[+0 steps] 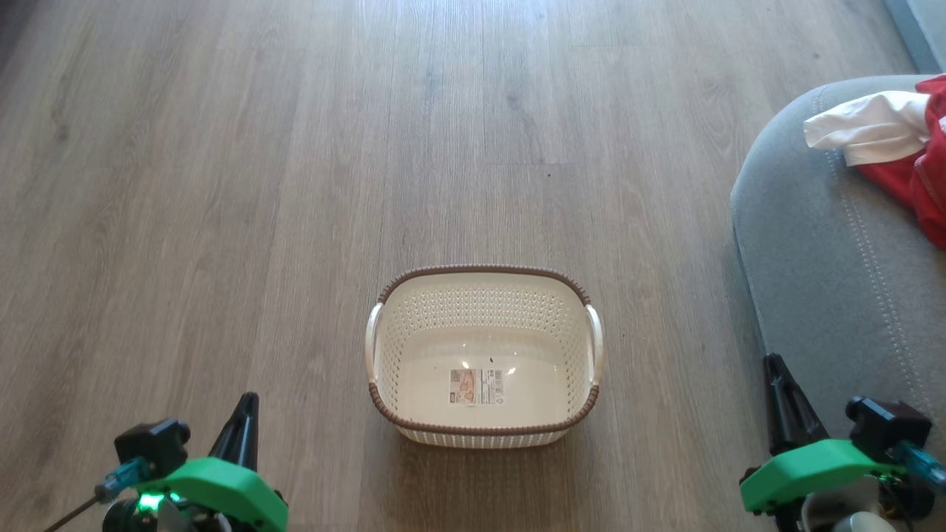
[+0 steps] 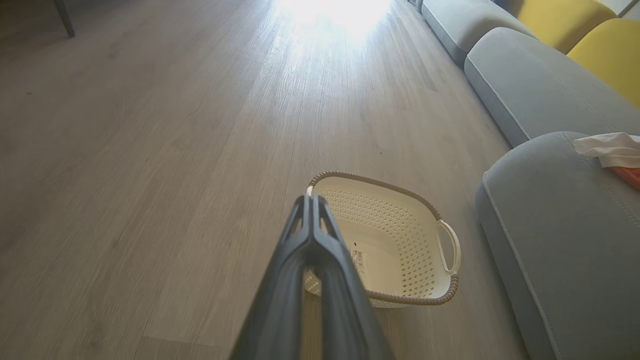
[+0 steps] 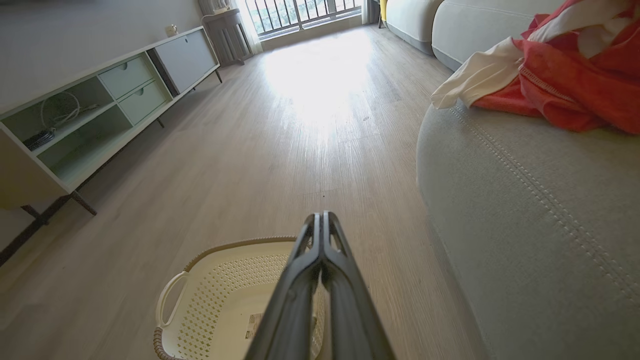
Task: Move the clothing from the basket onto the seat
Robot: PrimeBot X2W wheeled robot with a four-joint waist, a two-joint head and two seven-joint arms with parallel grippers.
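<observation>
The cream basket (image 1: 414,295) with its brown rim stands on the wooden floor, holding nothing but a sticker label (image 1: 476,386); it also shows as the basket (image 2: 400,235) and the basket (image 3: 220,280) in the wrist views. Red and white clothing (image 1: 905,148) lies bunched on the grey seat (image 1: 820,251) at the right; the clothing (image 3: 565,75) rests on the seat (image 3: 525,210). My left gripper (image 1: 247,399) is shut at the lower left, its fingers (image 2: 311,200) pressed together. My right gripper (image 1: 772,360) is shut beside the seat's edge, holding nothing.
Wooden floor (image 1: 222,185) spreads all around the basket. A low white media cabinet (image 3: 100,110) stands along the left wall. More grey sofa sections (image 2: 535,85) with yellow cushions (image 2: 607,55) line the right side.
</observation>
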